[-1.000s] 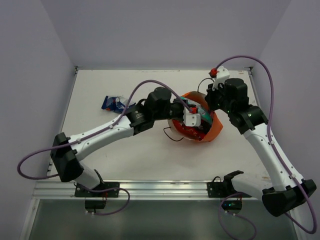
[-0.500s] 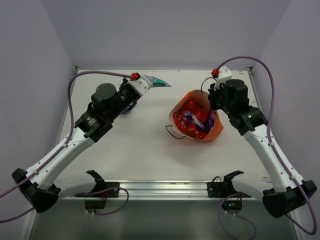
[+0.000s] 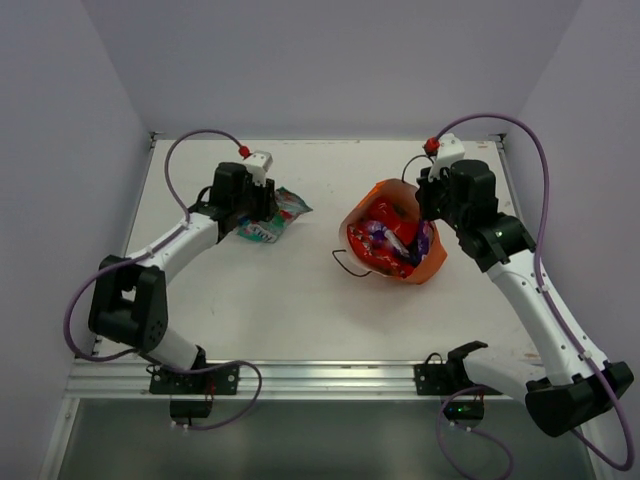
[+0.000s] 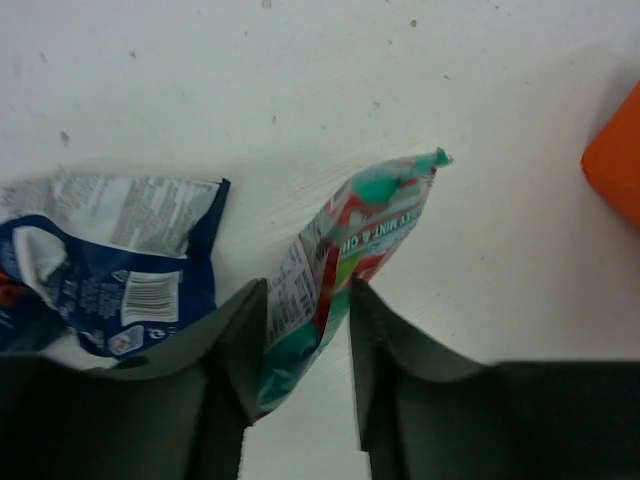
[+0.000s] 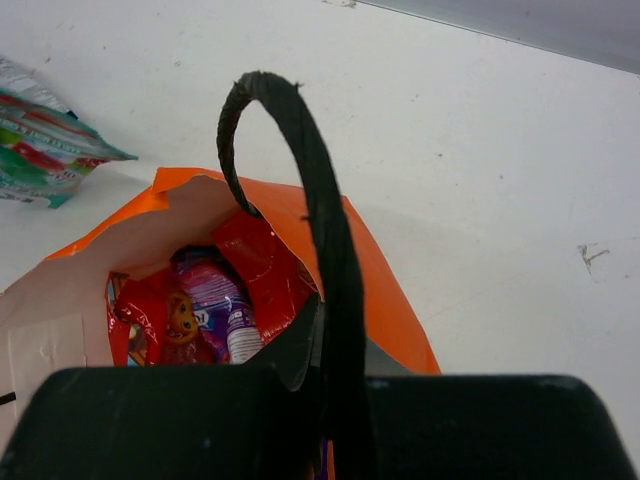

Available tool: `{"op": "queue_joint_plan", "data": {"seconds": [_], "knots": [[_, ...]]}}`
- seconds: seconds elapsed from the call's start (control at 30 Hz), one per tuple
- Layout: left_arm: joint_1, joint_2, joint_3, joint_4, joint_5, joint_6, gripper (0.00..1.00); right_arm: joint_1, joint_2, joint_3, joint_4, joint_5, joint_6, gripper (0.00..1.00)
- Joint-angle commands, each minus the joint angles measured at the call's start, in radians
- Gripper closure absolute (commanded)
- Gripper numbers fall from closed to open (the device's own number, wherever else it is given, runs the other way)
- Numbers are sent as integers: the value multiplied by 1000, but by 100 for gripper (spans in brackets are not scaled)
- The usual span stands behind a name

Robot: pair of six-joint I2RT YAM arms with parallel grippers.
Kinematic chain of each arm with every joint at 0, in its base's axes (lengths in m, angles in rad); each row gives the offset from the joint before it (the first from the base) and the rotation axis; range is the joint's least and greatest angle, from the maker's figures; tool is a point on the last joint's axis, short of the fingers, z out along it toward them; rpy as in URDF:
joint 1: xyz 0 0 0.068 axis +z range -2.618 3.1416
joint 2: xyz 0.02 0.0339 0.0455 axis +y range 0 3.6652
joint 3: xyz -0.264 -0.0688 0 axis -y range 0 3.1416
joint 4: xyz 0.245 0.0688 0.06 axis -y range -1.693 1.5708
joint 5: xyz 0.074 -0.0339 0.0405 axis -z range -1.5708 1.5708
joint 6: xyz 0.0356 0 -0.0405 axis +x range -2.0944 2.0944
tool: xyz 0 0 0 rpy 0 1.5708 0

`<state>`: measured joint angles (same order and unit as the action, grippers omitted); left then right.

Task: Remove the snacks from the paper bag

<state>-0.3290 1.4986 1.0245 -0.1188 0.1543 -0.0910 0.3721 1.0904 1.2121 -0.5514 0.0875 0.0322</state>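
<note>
The orange paper bag [image 3: 432,262] [image 5: 385,295] stands open at centre right. Inside it I see red [image 3: 376,256] and purple [image 5: 214,300] snacks. My right gripper [image 3: 426,196] [image 5: 335,330] is shut on the bag's dark cord handle [image 5: 300,150] at the far rim. The teal packet [image 3: 275,215] [image 4: 345,250] is still above the table at the left, next to the blue packet [image 4: 100,270]. My left gripper [image 3: 256,206] [image 4: 305,295] stands open around the teal packet's near end. The packet leans on the left finger, with a gap to the right one.
The bag's second cord handle [image 3: 346,268] trails on the table in front of the bag. White walls close the table's left, back and right edges. A metal rail [image 3: 300,378] runs along the near edge.
My left arm left the bag's mouth with the teal packet and swung left. It lowered the packet beside the blue one and its jaws opened. The right arm held still.
</note>
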Motion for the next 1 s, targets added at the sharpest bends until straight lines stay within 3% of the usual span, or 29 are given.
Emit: {"op": "queue_joint_plan", "data": {"seconds": [0.0, 0.03, 0.07, 0.13, 0.3, 0.43, 0.7, 0.97], "knots": [[45, 72, 78, 59, 102, -150, 50, -4, -40, 7, 74, 6, 8, 100], [65, 83, 100, 41, 99, -156, 24, -2, -41, 7, 74, 6, 8, 100], [71, 87, 120, 6, 97, -154, 13, -4, -43, 10, 73, 5, 8, 100], [71, 63, 180, -30, 105, -129, 1, -2, -47, 17, 67, 0, 6, 100], [10, -69, 255, -71, 261, 66, 0, -2, -47, 35, 50, -20, -24, 100], [-203, -124, 350, -247, 151, 421, 0, -1, -47, 40, 50, -60, -80, 100], [-520, -121, 424, -344, 137, 619, 5, 8, -52, 47, 48, -118, -137, 100], [-633, 9, 496, -467, 166, 747, 8, 21, -67, 30, 50, -141, -152, 100]]}}
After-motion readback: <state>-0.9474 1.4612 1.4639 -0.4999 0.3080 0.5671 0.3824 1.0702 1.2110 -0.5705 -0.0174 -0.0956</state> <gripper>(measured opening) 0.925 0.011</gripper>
